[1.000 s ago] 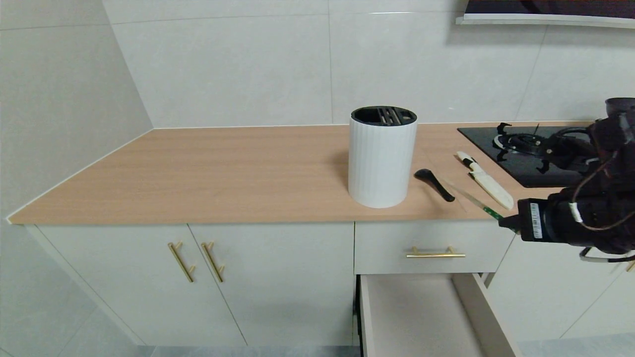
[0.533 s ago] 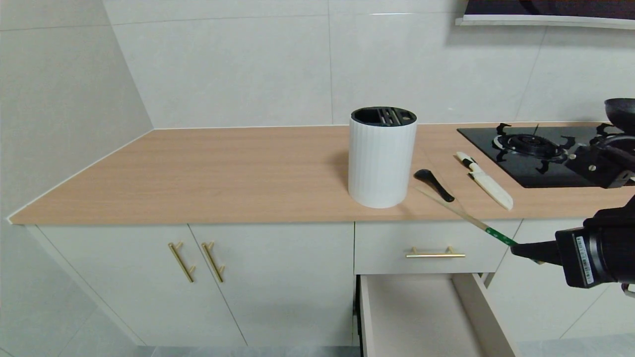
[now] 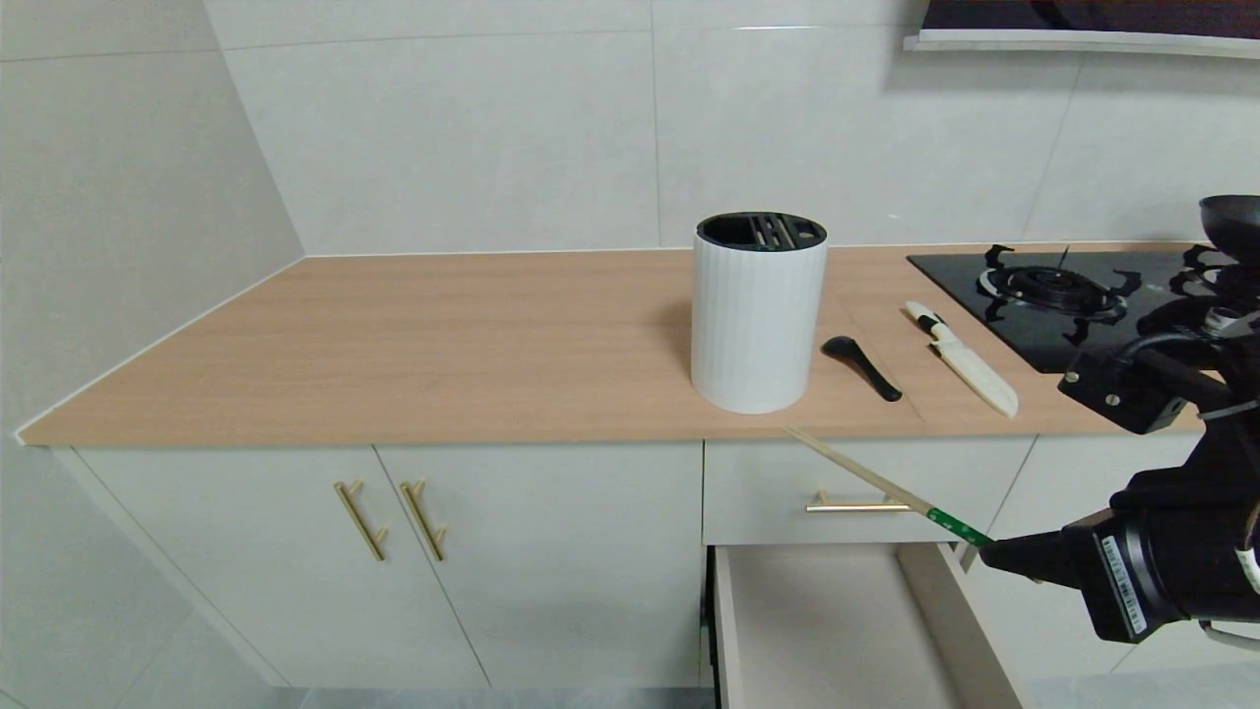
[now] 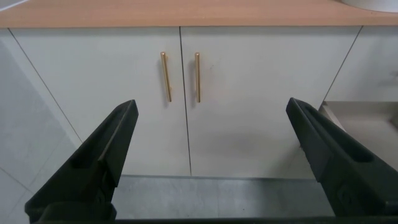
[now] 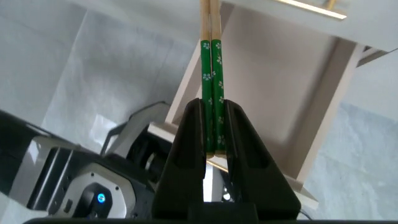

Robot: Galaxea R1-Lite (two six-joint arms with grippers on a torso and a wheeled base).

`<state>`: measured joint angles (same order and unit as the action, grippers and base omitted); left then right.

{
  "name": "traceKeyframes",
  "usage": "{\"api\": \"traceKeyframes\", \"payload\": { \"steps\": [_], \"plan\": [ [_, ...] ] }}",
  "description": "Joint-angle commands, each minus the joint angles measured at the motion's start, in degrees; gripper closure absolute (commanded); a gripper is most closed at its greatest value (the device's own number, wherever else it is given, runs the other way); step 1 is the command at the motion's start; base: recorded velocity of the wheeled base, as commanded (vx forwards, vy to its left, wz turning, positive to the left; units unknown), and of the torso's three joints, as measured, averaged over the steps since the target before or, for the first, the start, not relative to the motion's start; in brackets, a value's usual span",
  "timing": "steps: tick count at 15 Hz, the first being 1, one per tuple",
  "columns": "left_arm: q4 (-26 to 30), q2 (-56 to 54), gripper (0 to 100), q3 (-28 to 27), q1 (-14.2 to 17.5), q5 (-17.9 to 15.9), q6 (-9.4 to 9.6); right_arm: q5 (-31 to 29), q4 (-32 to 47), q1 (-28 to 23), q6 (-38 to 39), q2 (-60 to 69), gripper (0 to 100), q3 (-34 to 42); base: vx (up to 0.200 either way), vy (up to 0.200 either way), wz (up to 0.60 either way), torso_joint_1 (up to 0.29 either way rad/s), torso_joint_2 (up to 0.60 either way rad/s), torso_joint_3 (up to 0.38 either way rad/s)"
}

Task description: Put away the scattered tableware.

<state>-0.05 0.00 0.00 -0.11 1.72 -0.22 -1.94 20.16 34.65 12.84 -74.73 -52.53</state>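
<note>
The right pincer (image 3: 994,556), clenched on green-ended chopsticks (image 3: 866,478), hovers just above the open drawer (image 3: 817,620), so stowing seems underway; next calls for lowering them inside and letting go.

I lose the ends of the green-banded wooden chopsticks (image 5: 210,68) inside the black right gripper (image 5: 211,111), and the head view's edge crops the open pale drawer (image 3: 817,615).

Green-ended chopsticks (image 3: 866,474) aslant above open drawer (image 3: 817,630)
</note>
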Motion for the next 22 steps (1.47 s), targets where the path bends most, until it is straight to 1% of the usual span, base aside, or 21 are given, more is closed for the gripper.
{"api": "traceKeyframes", "payload": {
  "steps": [1, 3, 6, 15, 22],
  "plan": [
    [0.0, 0.0, 0, 0.0, 0.0, 0.0, -0.04, 0.0, 0.1, 0.2, 0.0, -1.3, 100, 0.4, 0.0, 0.0, 0.0, 0.0, 0.0, 0.0],
    [0.0, 0.0, 0, 0.0, 0.0, 0.0, -0.04, 0.0, 0.1, 0.2, 0.0, -1.6, 100, 0.4, 0.0, 0.0, 0.0, 0.0, 0.0, 0.0],
    [0.0, 0.0, 0, 0.0, 0.0, 0.0, -0.04, 0.0, 0.1, 0.2, -0.1, -1.7, 100, 0.4, 0.0, 0.0, 0.0, -0.152, 0.35, 0.199],
    [0.0, 0.0, 0, 0.0, 0.0, 0.0, -0.04, 0.0, 0.1, 0.2, -1.1, -3.7, 100, 1.2, 0.0, 0.0, 0.0, -0.182, 0.47, 0.288],
    [0.0, 0.0, 0, 0.0, 0.0, 0.0, -0.04, 0.0, 0.1, 0.2, -1.1, -5.3, 100, 1.4, 0.0, 0.0, 0.0, -0.126, 0.45, 0.323]
  ]
}}
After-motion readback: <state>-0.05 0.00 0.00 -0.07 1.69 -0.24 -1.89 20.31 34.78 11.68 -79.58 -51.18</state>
